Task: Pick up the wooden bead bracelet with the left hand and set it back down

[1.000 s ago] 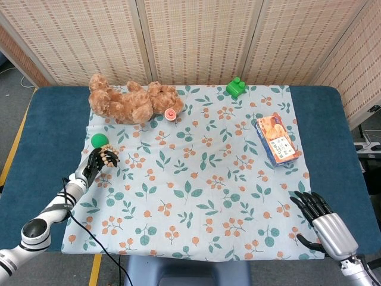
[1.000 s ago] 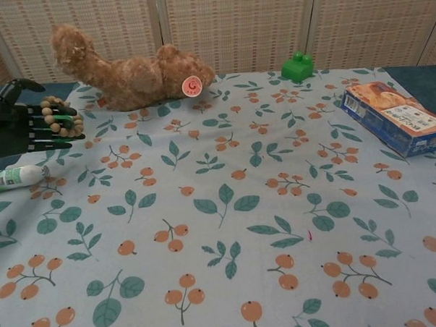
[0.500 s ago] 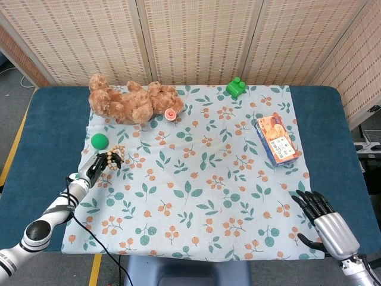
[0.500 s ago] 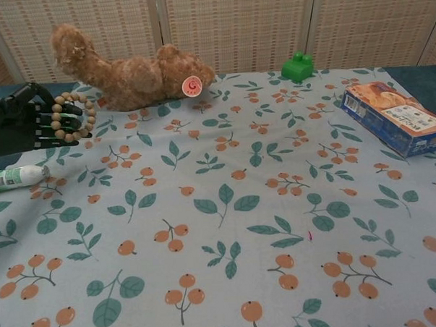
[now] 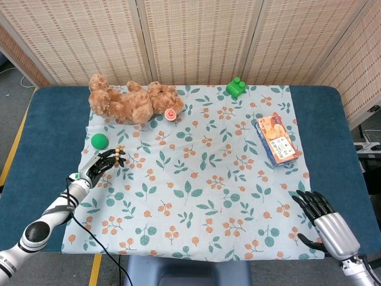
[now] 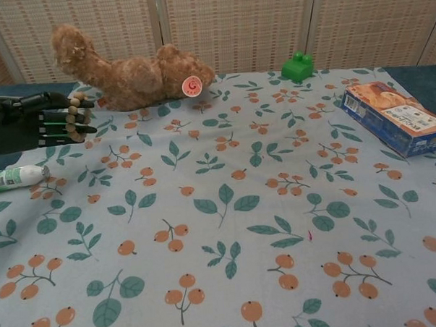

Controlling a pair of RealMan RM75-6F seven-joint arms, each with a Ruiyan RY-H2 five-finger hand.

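The wooden bead bracelet point(image 5: 119, 156) hangs on the fingers of my left hand point(image 5: 100, 165), just above the floral cloth near its left edge. In the chest view the beads point(image 6: 75, 115) cross the outstretched dark fingers of the left hand point(image 6: 32, 123) as an edge-on row, so the loop's far side is hidden. My right hand point(image 5: 323, 220) rests by the cloth's front right corner, fingers apart and holding nothing. The chest view does not show it.
A green ball point(image 5: 99, 140) lies just behind the left hand. A brown teddy bear point(image 5: 132, 101) lies at the back left, a green block point(image 5: 236, 87) at the back, a biscuit box point(image 5: 275, 139) on the right. A white tube point(image 6: 16, 177) lies below the left hand.
The left hand has shifted slightly right and turned with the bracelet. The loop, seen open half a second ago, now shows edge-on across the fingers. The right hand has stayed still.
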